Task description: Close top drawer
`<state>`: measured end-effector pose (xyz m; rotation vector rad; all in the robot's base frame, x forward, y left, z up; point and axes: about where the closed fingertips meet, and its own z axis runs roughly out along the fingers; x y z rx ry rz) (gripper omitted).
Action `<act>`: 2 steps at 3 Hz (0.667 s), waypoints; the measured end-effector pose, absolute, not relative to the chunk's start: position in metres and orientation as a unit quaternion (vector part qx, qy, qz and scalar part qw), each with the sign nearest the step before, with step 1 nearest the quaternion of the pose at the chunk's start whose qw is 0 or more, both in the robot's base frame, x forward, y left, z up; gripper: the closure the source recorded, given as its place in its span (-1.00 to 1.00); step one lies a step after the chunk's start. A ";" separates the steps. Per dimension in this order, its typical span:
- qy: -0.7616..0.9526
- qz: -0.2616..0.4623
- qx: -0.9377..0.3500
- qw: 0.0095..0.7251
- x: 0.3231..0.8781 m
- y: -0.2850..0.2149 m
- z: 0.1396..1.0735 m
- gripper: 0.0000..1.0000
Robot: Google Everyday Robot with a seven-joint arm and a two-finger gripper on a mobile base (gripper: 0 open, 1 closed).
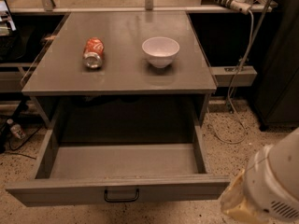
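Wide shallow grey metal top drawer (60, 192) is pulled fully out toward the near side, nothing visible inside. Its small black wire handle (121, 196) sits at front centre. That flat front is prob. the face to push, straight toward the far side.

White, cream-tipped gripper (261, 190) hangs at near right, just off the drawer's right front corner w/o touching it; can't tell if open or closed.

On the grey cabinet top (126, 78), clear of the drawer's path: red soda can (93, 52) on its side at left, round white bowl (160, 51) upright beside it.

Can's white lettering isn't legible; no other writing readable.
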<state>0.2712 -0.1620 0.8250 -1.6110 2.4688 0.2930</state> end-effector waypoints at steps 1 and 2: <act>0.834 0.110 -0.537 0.063 0.253 -0.166 0.798 1.00; 0.834 0.110 -0.537 0.063 0.253 -0.166 0.798 1.00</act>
